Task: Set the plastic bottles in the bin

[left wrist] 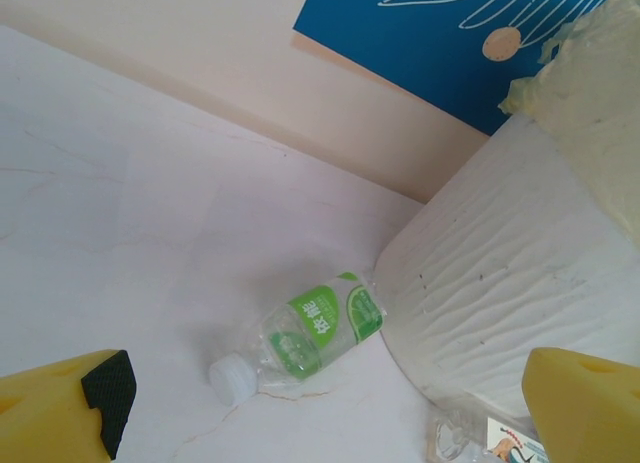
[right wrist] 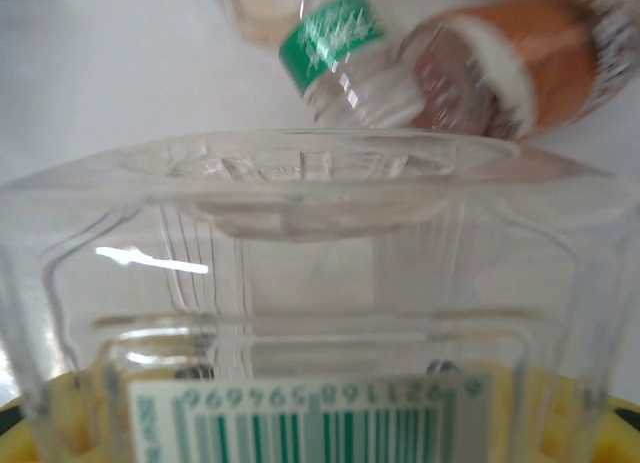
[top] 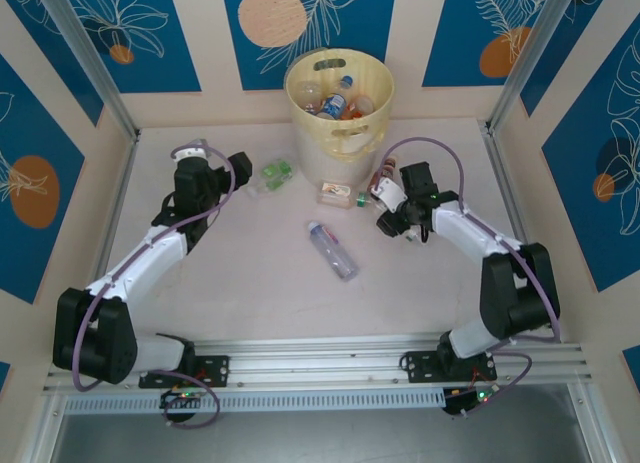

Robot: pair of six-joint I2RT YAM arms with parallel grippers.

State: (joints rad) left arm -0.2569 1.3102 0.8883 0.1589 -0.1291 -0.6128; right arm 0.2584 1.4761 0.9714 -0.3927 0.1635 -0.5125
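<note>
Clear plastic in the right jaws: a transparent bottle (right wrist: 320, 283) with a barcode label lies crosswise between the yellow fingers (right wrist: 40, 423), which are clenched on it. It sits hard up against the wrist camera.
Just ahead of the right jaws: a bottle with a dark green label (right wrist: 335, 33) and an orange-brown bottle (right wrist: 520, 63) touch each other on the pale counter (top: 240, 273). Both are blurred.
Left jaws: released. The two yellow fingers (left wrist: 60, 408) stand wide apart with nothing between them, over bare counter.
Ahead of the left jaws: a bottle with a light green label (left wrist: 315, 333) lies on its side. Its white cap points back toward the jaws and its base rests against the wall of the bin (left wrist: 500, 273).
Bin: pale yellow and round, with an oval handle cutout. It stands upright at the far side of the counter, beyond both pairs of jaws and roughly midway between them. Several bottles (top: 335, 101) lie inside, one with a blue label.
Between the two pairs of jaws: a blue-labelled bottle (top: 332, 249) lies loose on its side, nearer the arm bases than either pair.
Left of the right jaws: a bottle with a pale orange label (top: 338, 195) lies near the bin's foot.
</note>
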